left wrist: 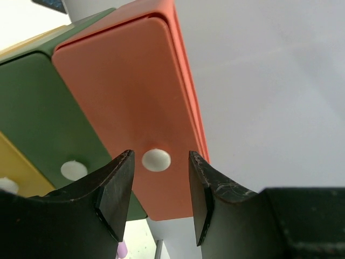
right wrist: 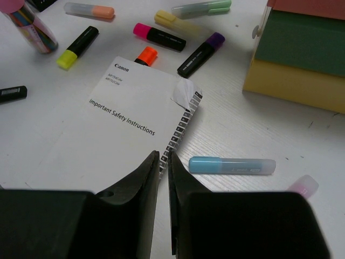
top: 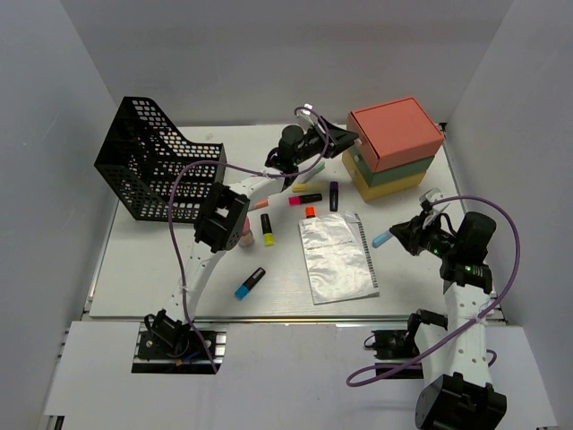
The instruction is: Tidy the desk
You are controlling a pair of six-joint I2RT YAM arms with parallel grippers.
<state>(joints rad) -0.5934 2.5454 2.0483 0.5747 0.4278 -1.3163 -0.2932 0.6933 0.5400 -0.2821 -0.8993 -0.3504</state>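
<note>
Left hand [left wrist: 160, 181]: half wide, your jaws flank the white knob [left wrist: 156, 160] without touching it.
Knob: straight ahead at 12 o'clock, on the coral drawer [left wrist: 124, 81].
Right hand [right wrist: 164, 162]: narrow, empty.
Tabletop [top: 134, 269]: spreads under both arms.

The drawer box [top: 394, 148] at upper right is stacked coral over dark green over yellow, and round white knobs [left wrist: 156, 159] are seen on the fronts. The mesh basket [top: 157, 170] at upper left is all black, holes throughout. The desk [top: 179, 278] is plain white. A black, blue-capped marker [top: 250, 282] is spotted lower centre. The booklet [right wrist: 129, 118] is white, printed in black.
</note>
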